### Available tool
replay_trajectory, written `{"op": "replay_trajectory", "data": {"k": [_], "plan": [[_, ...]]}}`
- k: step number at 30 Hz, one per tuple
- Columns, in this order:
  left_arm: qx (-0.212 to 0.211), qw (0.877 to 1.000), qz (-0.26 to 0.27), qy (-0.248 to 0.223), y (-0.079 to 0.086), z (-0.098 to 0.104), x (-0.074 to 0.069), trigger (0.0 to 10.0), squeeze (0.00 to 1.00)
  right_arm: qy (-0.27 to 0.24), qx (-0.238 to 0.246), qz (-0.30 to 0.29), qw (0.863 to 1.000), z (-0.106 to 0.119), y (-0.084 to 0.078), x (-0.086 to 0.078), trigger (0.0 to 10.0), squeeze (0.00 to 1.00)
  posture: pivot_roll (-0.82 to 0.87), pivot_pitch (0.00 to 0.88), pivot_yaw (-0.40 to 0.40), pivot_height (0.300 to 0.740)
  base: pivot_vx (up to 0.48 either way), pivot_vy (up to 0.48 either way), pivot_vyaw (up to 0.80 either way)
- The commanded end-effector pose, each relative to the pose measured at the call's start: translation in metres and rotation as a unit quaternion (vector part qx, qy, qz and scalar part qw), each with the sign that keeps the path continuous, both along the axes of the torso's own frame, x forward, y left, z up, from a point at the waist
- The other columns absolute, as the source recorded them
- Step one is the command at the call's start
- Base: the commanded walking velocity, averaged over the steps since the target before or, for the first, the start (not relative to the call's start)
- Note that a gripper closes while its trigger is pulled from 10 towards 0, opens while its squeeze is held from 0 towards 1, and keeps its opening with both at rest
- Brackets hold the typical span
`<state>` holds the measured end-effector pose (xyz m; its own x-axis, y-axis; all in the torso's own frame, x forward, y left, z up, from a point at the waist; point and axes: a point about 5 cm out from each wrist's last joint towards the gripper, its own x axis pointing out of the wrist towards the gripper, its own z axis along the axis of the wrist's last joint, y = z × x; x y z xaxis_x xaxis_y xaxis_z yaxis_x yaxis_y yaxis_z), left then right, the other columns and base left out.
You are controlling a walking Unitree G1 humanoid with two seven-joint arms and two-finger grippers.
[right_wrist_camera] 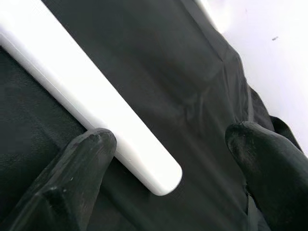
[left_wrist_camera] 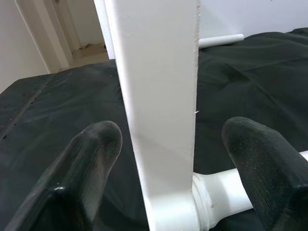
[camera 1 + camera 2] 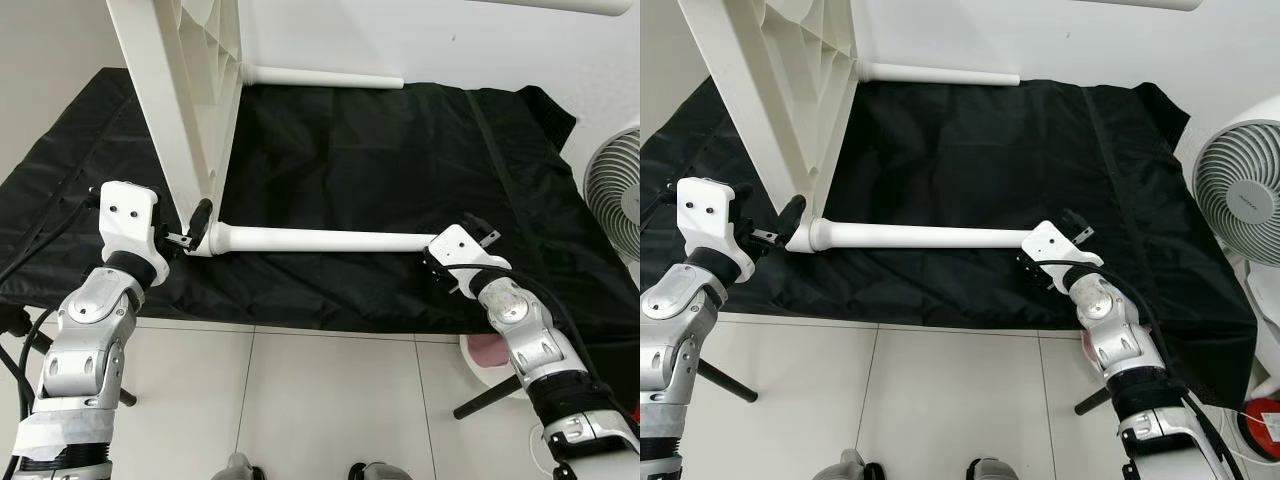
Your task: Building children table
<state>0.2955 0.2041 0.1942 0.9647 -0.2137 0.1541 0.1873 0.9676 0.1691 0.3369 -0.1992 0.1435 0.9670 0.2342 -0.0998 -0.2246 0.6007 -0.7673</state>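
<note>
Because the table is only part-built, it stands on its edge on the cloth, and each line below goes from the nearest thing outward.

Right gripper (image 1: 166,159): open, its two black fingers spread wide. The free end of the near leg lies between them, close against one finger and well apart from the other. It looks placed to take or turn that end; nothing is pinched yet.

Left gripper (image 2: 171,159): open as well, its fingers straddling the lower corner of the tabletop without closing on it. One finger sits just beside the corner socket. My reading is that it stands there to steady the panel while the leg is worked from the other end.

Near leg (image 3: 320,240): a white round rod lying flat on the cloth. Its long axis runs straight from one gripper to the other. The flared end points into the socket between the left jaws; the plain rounded end points into the gap of the right jaws. Whether it is fully seated I cannot tell.

Tabletop (image 3: 185,90): a white ribbed panel, tilted on edge, rising up and away from the left jaws, its lower corner on the cloth.

Black cloth (image 3: 400,150): spread under everything, probably to protect the parts.

Far leg (image 3: 325,77): beyond the panel, parallel to the near leg, pointing the same way.
</note>
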Motion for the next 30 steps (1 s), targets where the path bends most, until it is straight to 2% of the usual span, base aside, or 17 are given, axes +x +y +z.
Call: {"op": "replay_trajectory", "data": {"k": [1, 17, 25, 30], "plan": [[0.001, 1.0, 0.002, 0.002, 0.002, 0.001, 0.0, 10.0, 0.0, 0.018, -0.008, 0.012, 1.0, -0.005, 0.004, 0.001, 10.0, 0.0, -0.06, 0.093, 0.025, 0.74, 0.0, 0.0, 0.0], [0.002, 1.0, 0.014, -0.004, 0.006, 0.004, -0.002, 10.0, 0.0, 0.047, -0.022, 0.035, 0.998, -0.015, 0.011, -0.001, 10.0, 0.0, -0.05, 0.088, 0.023, 0.74, 0.0, 0.0, 0.0], [0.003, 1.0, 0.012, -0.005, 0.005, 0.005, 0.0, 10.0, 0.0, 0.039, -0.035, 0.03, 0.998, -0.009, 0.011, 0.01, 10.0, 0.0, -0.05, 0.083, 0.02, 0.74, 0.0, 0.0, 0.0], [0.003, 1.0, 0.011, -0.007, 0.004, 0.007, 0.001, 10.0, 0.0, 0.038, -0.035, 0.027, 0.998, -0.005, 0.018, 0.022, 10.0, 0.0, -0.05, 0.081, 0.033, 0.74, 0.0, 0.0, 0.0]]}}
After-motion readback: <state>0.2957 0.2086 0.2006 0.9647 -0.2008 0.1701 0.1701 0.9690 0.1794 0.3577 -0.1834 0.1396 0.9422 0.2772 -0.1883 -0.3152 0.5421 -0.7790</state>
